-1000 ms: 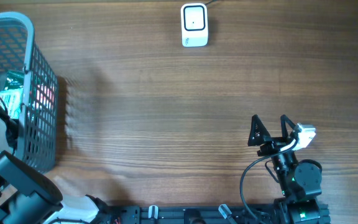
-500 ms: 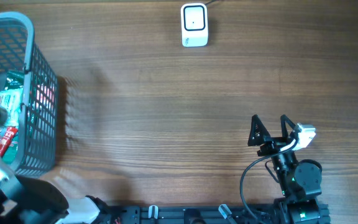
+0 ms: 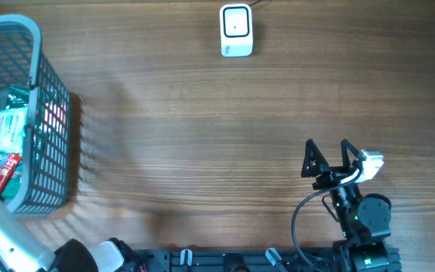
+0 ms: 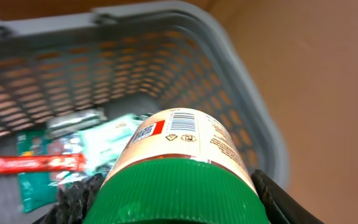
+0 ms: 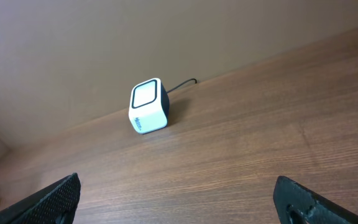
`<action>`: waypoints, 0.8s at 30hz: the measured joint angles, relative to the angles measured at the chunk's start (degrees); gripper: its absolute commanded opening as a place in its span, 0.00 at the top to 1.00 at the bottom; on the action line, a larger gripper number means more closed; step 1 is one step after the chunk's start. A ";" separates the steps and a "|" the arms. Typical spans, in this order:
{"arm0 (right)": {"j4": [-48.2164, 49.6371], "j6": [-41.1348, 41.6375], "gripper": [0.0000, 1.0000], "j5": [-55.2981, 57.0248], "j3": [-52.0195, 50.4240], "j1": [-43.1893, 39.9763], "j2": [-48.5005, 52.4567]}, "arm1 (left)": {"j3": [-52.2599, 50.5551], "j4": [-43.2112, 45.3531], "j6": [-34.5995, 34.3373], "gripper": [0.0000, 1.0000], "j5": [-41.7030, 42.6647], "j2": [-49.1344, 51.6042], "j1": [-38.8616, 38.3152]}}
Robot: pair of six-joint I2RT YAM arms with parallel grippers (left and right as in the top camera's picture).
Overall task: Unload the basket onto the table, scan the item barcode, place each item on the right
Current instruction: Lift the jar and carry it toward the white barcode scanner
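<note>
Grey mesh basket (image 3: 51, 113) at the bench's left edge overhead; white boxy scanner (image 3: 236, 30) at the far edge. Your right gripper (image 3: 328, 157) waits, fingers spread wide. Left wrist: your left gripper (image 4: 173, 202) clamps a round green-lidded jar (image 4: 179, 149) above the basket, barcode (image 4: 183, 122) upward, probably for presenting. Right wrist: scanner unobstructed, well apart.

From above we see a grey mesh basket (image 3: 51, 136) at the left edge of the wooden table (image 3: 202, 151), holding a green-and-white packet (image 3: 10, 128) and a red packet (image 3: 4, 172), a white scanner (image 3: 236, 30) at the far middle, and the right gripper (image 3: 327, 147) at the lower right, fingers spread and empty.
</note>
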 measured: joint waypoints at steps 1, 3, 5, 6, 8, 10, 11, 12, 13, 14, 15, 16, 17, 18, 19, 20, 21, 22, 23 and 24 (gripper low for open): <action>0.00 0.00 0.00 0.00 0.00 0.00 0.00 | 0.00 0.39 0.13 0.48 0.02 -0.26 -1.84; 0.00 0.00 0.00 0.00 0.00 0.00 0.02 | 0.02 0.96 0.63 0.48 0.42 -0.87 -4.74; 0.00 0.00 0.00 0.00 0.00 0.00 0.00 | 0.02 1.27 1.14 0.48 0.55 -1.53 -7.78; 0.00 0.00 0.00 0.00 0.00 0.00 0.00 | 0.02 1.33 1.29 0.48 0.55 -1.88 -9.31; 0.00 0.00 0.00 0.00 0.00 0.00 0.00 | 0.02 1.38 1.55 0.48 0.46 -2.93 -13.40; 0.00 0.00 0.00 0.00 0.00 0.00 0.00 | 0.04 1.38 1.73 0.48 0.48 -3.74 -16.83; 0.00 0.00 0.00 0.00 0.00 0.00 0.00 | 0.09 1.38 1.75 0.48 0.39 -4.07 -18.67; 0.00 0.00 0.00 0.00 0.00 0.00 0.00 | 0.11 1.36 1.75 0.48 0.39 -4.46 -21.14; 0.00 0.00 0.00 0.00 0.00 0.00 0.00 | 0.15 1.29 1.75 0.48 0.39 -4.68 -22.93; 0.00 0.00 0.00 0.00 0.00 0.00 0.00 | 0.26 1.01 1.75 0.48 0.42 -4.79 -25.24; 0.00 0.00 0.00 0.00 0.00 0.00 0.00 | 0.37 0.44 1.79 0.49 0.52 -4.81 -29.14; 0.00 0.00 0.00 0.00 0.00 0.00 0.00 | 0.37 0.09 1.90 0.50 0.52 -4.79 -30.88; 0.02 0.00 0.00 0.00 0.00 0.00 0.02 | 0.37 -0.42 1.95 0.50 0.33 -4.72 -33.33; 0.00 0.00 0.00 0.00 0.00 0.00 0.02 | 0.37 -0.83 1.97 0.50 0.33 -4.68 -35.12; 0.00 0.00 0.00 0.00 0.00 0.00 0.00 | 0.37 -1.20 1.97 0.50 0.42 -4.59 -37.83; 0.00 0.00 0.00 0.00 0.00 0.00 0.00 | 0.39 -1.42 1.97 0.50 0.48 -4.52 -39.69; 0.00 0.00 0.00 0.00 0.00 0.00 0.02 | 0.44 -1.68 1.97 0.49 0.39 -4.28 -42.16; 0.00 0.00 0.00 0.00 0.00 0.00 0.00 | 0.44 -2.10 1.97 0.48 0.37 -3.93 -44.61; 0.00 0.00 0.00 0.00 0.00 0.00 0.00 | 0.48 -2.58 1.97 0.48 0.39 -3.45 -47.25; 0.00 0.00 0.00 0.00 0.00 0.00 0.00 | 0.48 -3.08 1.97 0.48 0.42 -2.80 -49.88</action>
